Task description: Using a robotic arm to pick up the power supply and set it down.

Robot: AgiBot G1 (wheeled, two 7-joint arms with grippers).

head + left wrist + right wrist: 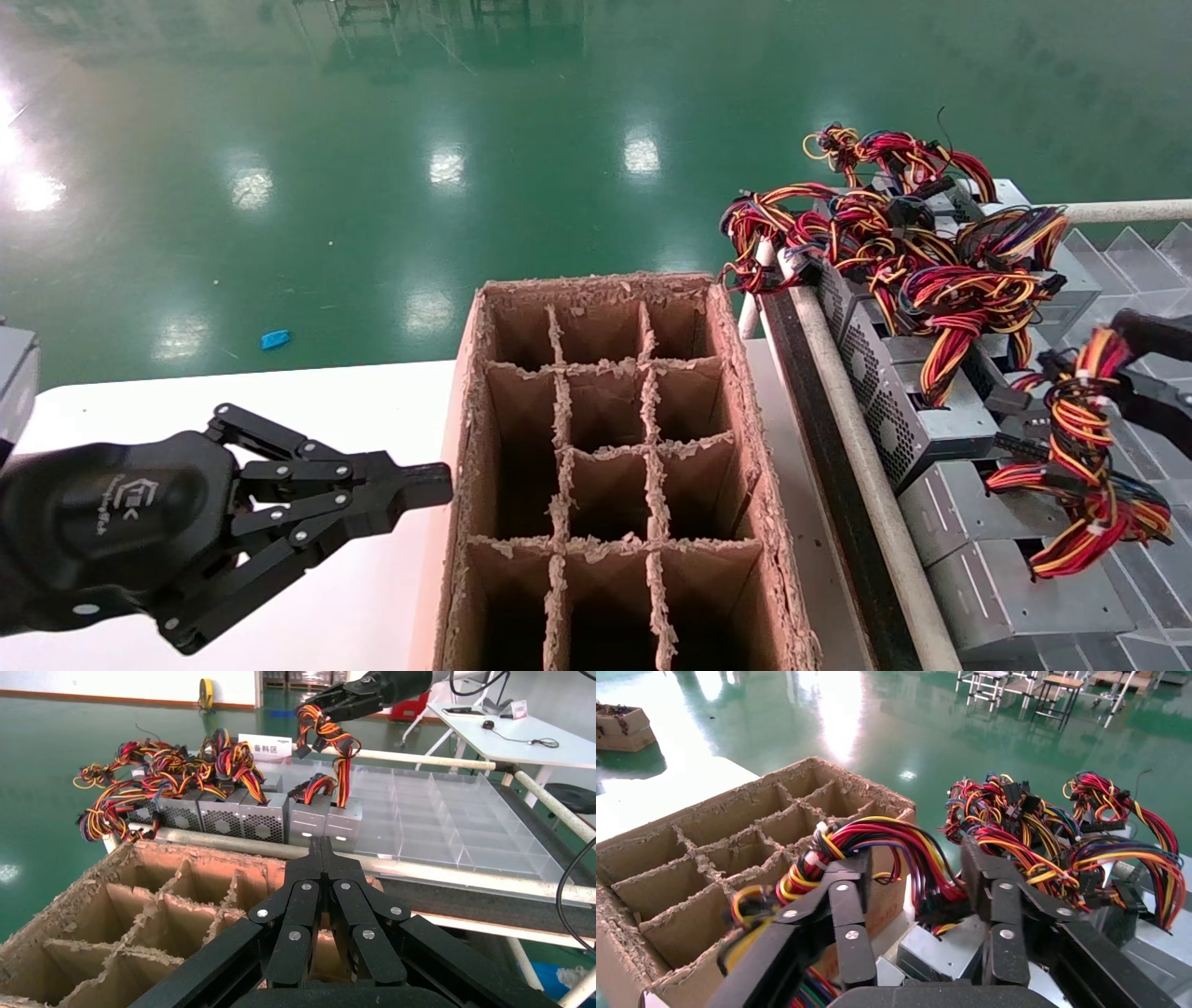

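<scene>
Left tool [424, 486] closed over white surface [279, 410] beside divided cardboard box [736, 373], right tool [1131, 368] among a power supply's wires [1080, 447]

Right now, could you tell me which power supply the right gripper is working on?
The nearest-row power supply: the right gripper straddles its wire bundle, jaws apart.

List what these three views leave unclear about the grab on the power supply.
- Right gripper: in its wrist view the wire bundle fills the gap between the fingers, hiding any contact.
- Head view: the right gripper is cut off by the edge.
- Power supply: whether it is lifted cannot be told.
- Left gripper idles, shut.
</scene>
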